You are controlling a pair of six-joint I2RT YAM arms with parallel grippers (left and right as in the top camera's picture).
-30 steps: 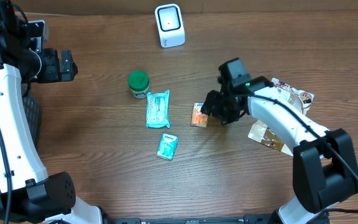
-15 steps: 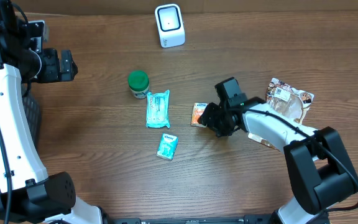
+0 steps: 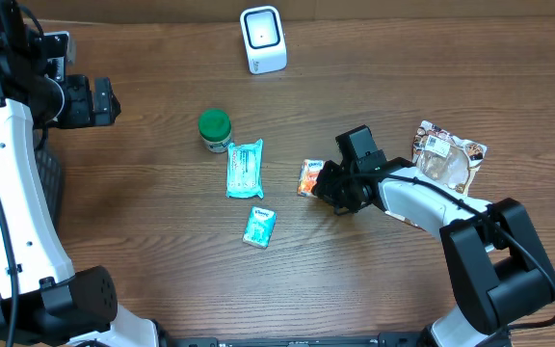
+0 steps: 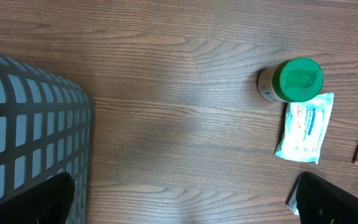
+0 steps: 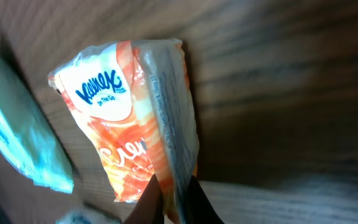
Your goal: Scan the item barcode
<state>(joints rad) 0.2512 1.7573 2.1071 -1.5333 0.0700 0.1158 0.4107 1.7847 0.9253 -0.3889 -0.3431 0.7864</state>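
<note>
Right gripper (image 3: 326, 181) low on the table (image 3: 152, 251), jaws pinched together on the edge of the orange tissue pack (image 3: 308, 177), which lies flat mid-table, right of the blue wipes pack (image 3: 244, 169). In the wrist view, fingertips (image 5: 199, 208) meet on the pack's crinkled seam (bottom of frame). Left gripper (image 3: 104, 101) at far left, jaws wide apart, holding nothing, beside a grey basket (image 4: 30, 124). White scanner (image 3: 263, 40) at the far edge, well apart from the pack. Green-lid jar (image 3: 214, 131) just above the wipes, small teal pack (image 3: 259, 226) below them, snack bags (image 3: 448, 154) at right
</note>
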